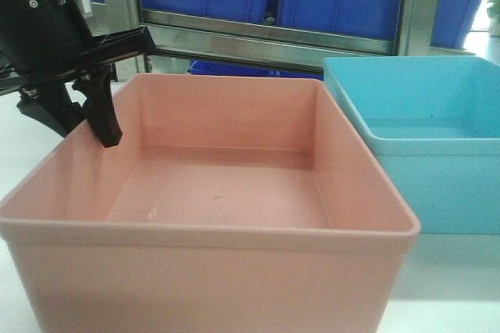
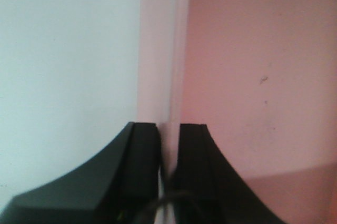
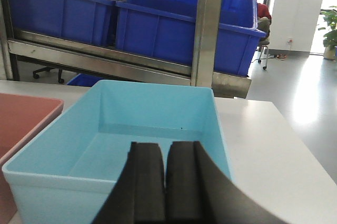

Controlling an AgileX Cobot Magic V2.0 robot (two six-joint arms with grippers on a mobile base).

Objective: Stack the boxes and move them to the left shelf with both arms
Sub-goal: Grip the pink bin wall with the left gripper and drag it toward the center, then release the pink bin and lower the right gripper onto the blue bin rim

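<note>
A shallow salmon-pink plastic tub [image 1: 195,286] with a rounded rim and a smooth, faintly scuffed floor is seen at the near left of the white tabletop [image 1: 453,278]. Its left wall is pinched between the black fingers [image 2: 142,150] of the left gripper [image 2: 168,129], one finger placed inside the tub and one outside. A matching light sky-blue tub [image 1: 445,184] is set just beside it to the right, closer to the tabletop's far edge; whether the two touch cannot be told. The right gripper [image 3: 166,148] is held short of the blue tub's near rim, its smooth black pads [image 3: 147,182] pressed together on nothing. Beyond the far edge, glossy dark blue crates [image 3: 174,34] are carried on a stainless-steel rack [image 3: 208,24].
</note>
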